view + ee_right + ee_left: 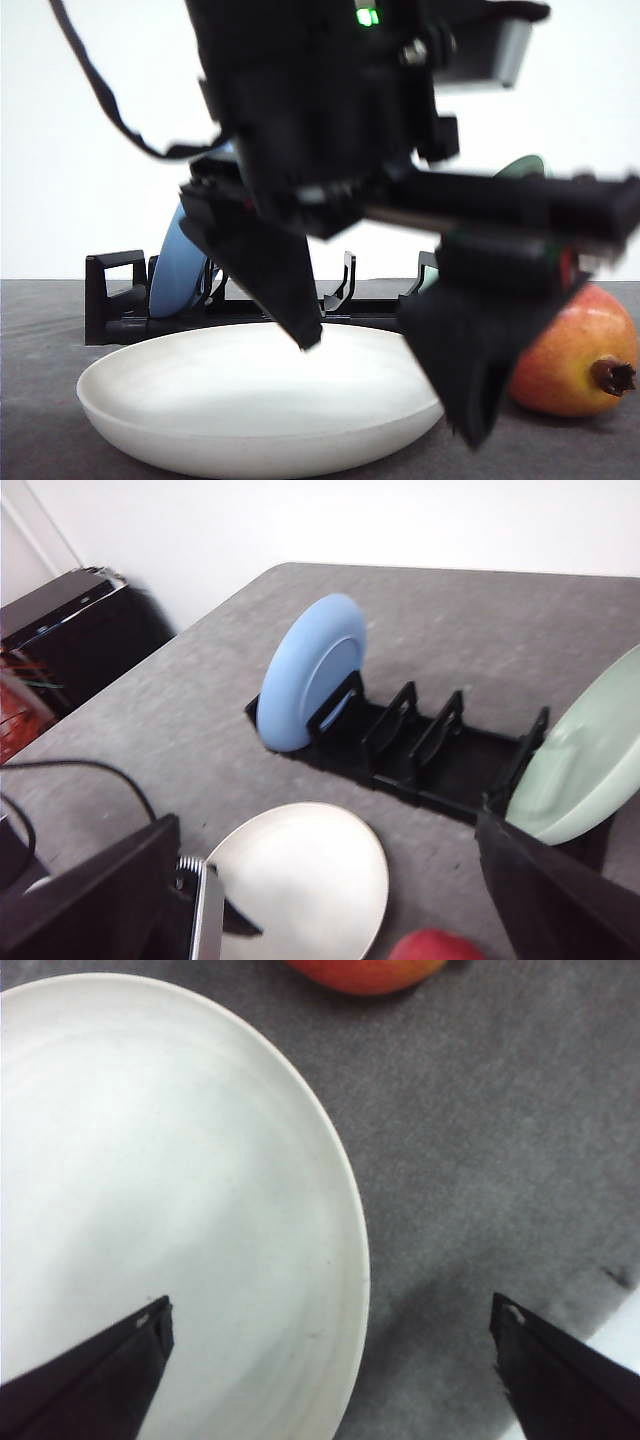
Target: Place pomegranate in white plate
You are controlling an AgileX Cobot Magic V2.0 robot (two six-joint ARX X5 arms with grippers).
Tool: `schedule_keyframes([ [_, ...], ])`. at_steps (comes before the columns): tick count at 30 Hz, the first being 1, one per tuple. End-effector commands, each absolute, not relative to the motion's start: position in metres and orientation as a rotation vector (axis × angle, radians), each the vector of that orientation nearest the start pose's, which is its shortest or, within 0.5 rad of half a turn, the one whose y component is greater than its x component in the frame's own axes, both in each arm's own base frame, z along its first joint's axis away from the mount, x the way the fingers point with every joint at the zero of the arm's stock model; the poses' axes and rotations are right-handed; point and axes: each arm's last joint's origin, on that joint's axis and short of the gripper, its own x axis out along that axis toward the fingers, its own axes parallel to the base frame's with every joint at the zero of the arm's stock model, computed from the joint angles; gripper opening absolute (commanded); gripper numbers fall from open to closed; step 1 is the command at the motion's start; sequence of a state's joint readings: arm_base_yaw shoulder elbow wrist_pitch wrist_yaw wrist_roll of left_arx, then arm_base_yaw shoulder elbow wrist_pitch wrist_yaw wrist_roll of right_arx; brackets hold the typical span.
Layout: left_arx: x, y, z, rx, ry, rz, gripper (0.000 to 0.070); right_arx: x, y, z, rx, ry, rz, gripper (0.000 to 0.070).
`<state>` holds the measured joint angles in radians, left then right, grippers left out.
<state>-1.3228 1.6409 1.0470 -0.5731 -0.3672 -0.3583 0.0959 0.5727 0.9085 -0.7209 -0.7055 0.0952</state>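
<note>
- The left gripper (395, 390) hangs low over the right rim of the wide, shallow, matte white plate (200, 400), its black fingers (100, 1370) spread wide and holding nothing
- The right gripper (330, 900) is raised above the table, fingers apart and empty
- No writing can be read
- The round red-and-yellow pomegranate (575, 355) lies on the grey table (480, 1160) just right of the white plate, dark calyx pointing right
- Farther back, a black slotted rack (420, 750) holds an upright blue plate (305, 670) at its left and a pale green plate (580, 755) at its right

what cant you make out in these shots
- Pomegranate: front view, left side hidden behind the left end effector; left wrist view, cut off by the edge.
- White plate: right rim hidden by that end effector.
- Pale green plate: right wrist view, blurred and cut off.
</note>
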Motion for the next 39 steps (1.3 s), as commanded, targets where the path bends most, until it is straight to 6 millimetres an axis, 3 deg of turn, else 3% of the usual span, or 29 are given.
schedule_keyframes([
  [1, 0.081, -0.302, 0.207, 0.531, 0.89, -0.69, 0.0634, 0.093, 0.03, 0.352, 0.217, 0.434, 0.791, 0.0603],
  [9, 0.069, -0.267, 0.262, 0.429, 0.831, -0.728, 0.0633, 0.114, 0.046, 0.33, 0.213, 0.698, 0.827, 0.0603],
  [16, 0.058, -0.22, 0.308, 0.323, 0.762, -0.763, 0.0631, 0.147, 0.064, 0.301, 0.173, 0.969, 0.773, 0.0604],
  [22, 0.048, -0.181, 0.333, 0.258, 0.705, -0.801, 0.062, 0.176, 0.076, 0.275, 0.141, 1.127, 0.683, 0.0635],
  [28, 0.038, -0.146, 0.346, 0.178, 0.642, -0.848, 0.062, 0.197, 0.085, 0.249, 0.092, 1.251, 0.61, 0.0654],
  [31, 0.035, -0.131, 0.343, 0.134, 0.628, -0.853, 0.062, 0.207, 0.09, 0.238, 0.064, 1.278, 0.584, 0.0697],
  [39, 0.029, -0.099, 0.337, 0.024, 0.6, -0.863, 0.062, 0.227, 0.102, 0.211, 0.054, 1.338, 0.584, 0.07],
])
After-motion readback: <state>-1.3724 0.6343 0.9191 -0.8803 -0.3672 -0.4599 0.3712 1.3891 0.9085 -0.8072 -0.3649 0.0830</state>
